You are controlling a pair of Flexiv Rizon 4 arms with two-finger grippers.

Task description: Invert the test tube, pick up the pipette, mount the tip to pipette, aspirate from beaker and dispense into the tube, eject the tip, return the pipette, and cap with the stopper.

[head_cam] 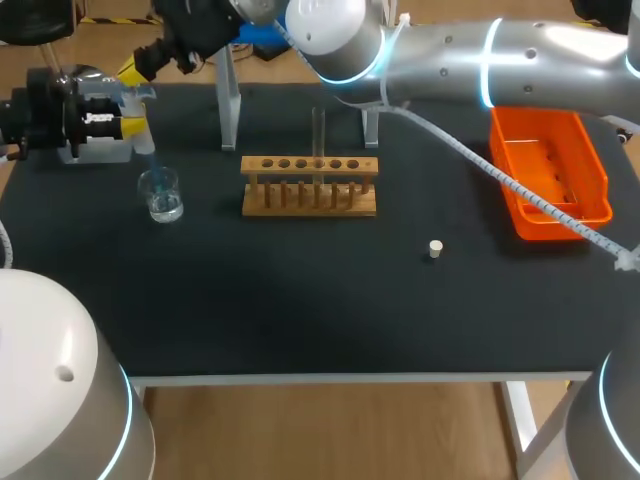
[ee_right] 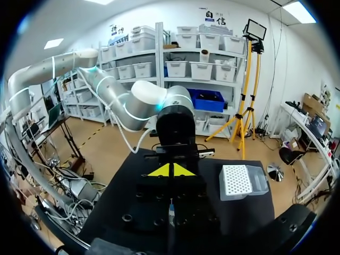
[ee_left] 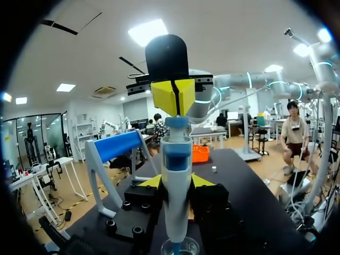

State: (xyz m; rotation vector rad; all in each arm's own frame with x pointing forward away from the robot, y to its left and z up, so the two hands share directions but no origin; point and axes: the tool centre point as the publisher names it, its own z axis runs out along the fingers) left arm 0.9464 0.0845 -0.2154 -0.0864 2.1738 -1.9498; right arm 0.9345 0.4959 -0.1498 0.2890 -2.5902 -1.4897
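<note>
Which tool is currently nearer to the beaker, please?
Left. The left tool holds the pipette over the beaker; the right tool is farther up, at the pipette's top end.

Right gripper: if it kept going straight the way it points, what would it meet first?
The top of the pipette, held by the left gripper over the beaker. The right gripper has its yellow tips closed and seemingly at or against it; actual contact is unclear.

The desk (head_cam: 300,300) has a flat black top with a pale front edge and a white leg (head_cam: 520,410). Under the desk is a brown wood floor (head_cam: 330,430). High above the desk, bright lights (ee_left: 146,32) shine. Past the desk stand white shelves (ee_right: 186,48) full of boxes.
</note>
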